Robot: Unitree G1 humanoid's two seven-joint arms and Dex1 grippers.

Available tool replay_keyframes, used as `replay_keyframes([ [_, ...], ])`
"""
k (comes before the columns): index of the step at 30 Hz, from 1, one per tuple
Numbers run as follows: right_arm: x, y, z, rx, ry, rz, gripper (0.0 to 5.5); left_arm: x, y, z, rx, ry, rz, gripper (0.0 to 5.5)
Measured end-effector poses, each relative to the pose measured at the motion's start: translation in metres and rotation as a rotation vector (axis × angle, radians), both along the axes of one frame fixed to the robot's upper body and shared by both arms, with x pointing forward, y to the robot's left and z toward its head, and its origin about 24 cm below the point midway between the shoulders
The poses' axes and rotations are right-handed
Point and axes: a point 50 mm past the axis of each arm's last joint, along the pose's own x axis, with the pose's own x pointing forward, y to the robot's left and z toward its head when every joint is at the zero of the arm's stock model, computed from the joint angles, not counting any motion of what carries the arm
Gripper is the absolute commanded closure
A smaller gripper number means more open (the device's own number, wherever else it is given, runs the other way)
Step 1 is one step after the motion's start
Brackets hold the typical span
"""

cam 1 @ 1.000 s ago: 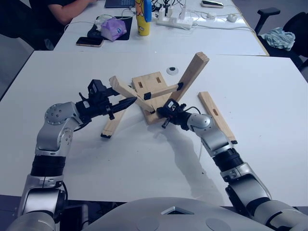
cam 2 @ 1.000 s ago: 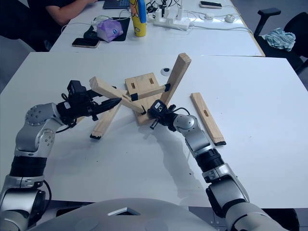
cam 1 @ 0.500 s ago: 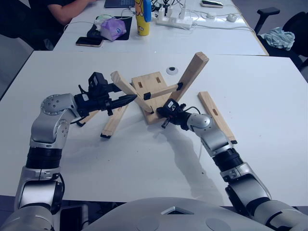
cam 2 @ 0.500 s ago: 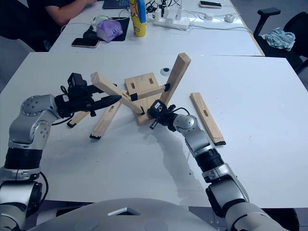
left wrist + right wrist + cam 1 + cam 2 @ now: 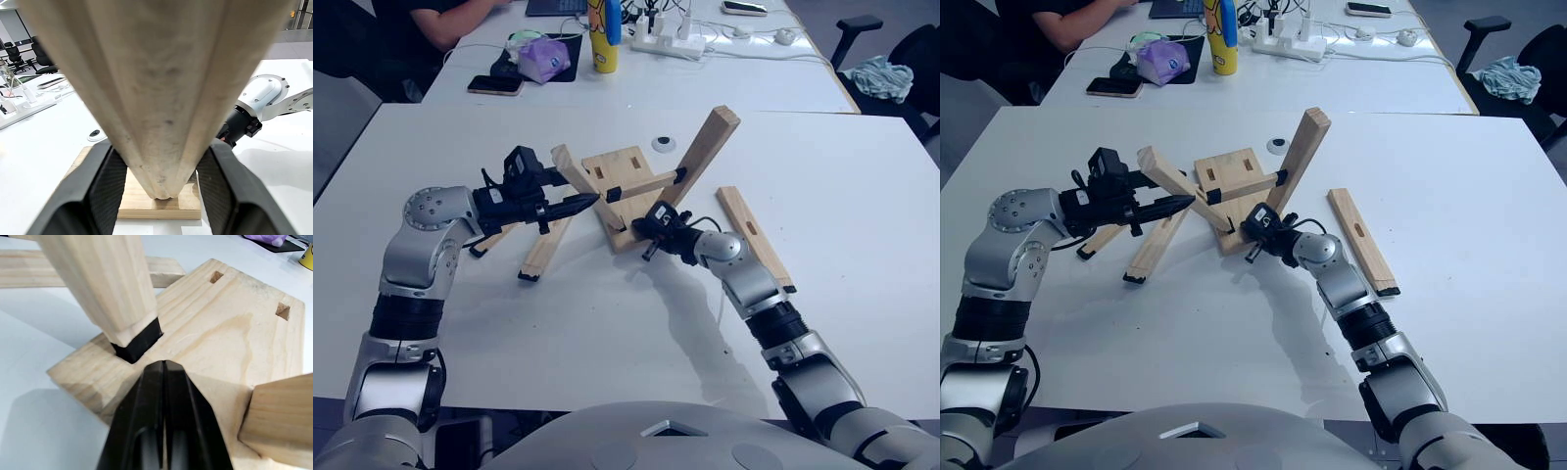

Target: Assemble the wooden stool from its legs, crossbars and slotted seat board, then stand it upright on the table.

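Slotted seat board (image 5: 628,166) lies flat on the white bench (image 5: 847,176). The left gripper (image 5: 585,202) clamps a slanted wooden leg (image 5: 1170,176), its black-tipped end in the board's near slot. The right gripper (image 5: 636,227), fingers pressed together and holding nothing, sits at the board's near edge. A second leg (image 5: 710,142) leans up from the board's right side.

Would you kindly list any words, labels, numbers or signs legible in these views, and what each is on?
None can be read.
Yellow bottle: printed design, too small to read.
Purple packet: any print too blurred to read.
Seat board: bare wood, no markings.
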Motion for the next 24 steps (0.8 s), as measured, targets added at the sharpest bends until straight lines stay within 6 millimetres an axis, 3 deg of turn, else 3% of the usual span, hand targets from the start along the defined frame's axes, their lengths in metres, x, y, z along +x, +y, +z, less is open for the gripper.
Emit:
replay_keyframes([
  [24,0.0,-0.008,-0.008,-0.033,0.038,-0.026,5.5,0.02,-0.014,0.002,0.161,0.055,-0.089,3.43],
])
